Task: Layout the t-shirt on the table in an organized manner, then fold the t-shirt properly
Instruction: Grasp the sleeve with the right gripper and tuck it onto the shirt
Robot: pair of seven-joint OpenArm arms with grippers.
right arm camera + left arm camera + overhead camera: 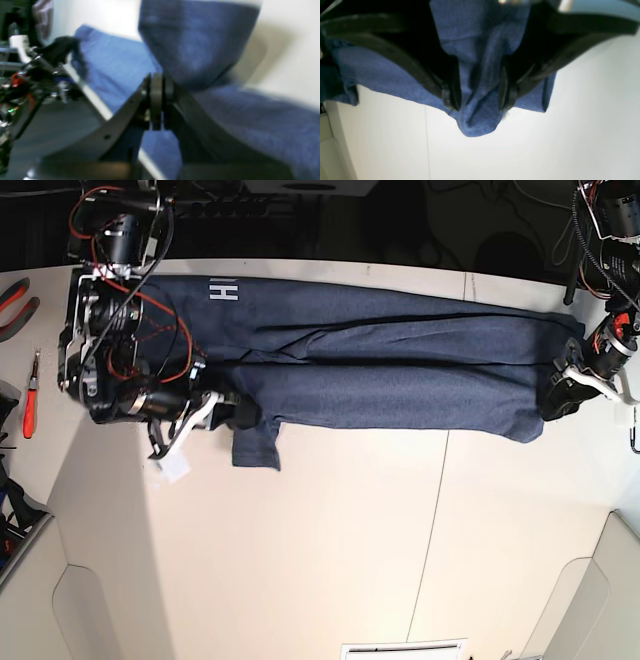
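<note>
The dark navy t-shirt is stretched in a long folded band across the far part of the off-white table, with white lettering showing at its far left. In the base view my right gripper is shut on the shirt's left end, where a small flap hangs below. My left gripper is part open at the shirt's right end. In the left wrist view the gripper's part-open fingers are around a bunched fold of the shirt above the table. In the right wrist view the gripper is closed on the shirt.
Red-handled tools lie at the table's left edge. A thin dark seam runs front to back across the table. A white panel sits at the near edge. Cables and dark equipment stand behind the table.
</note>
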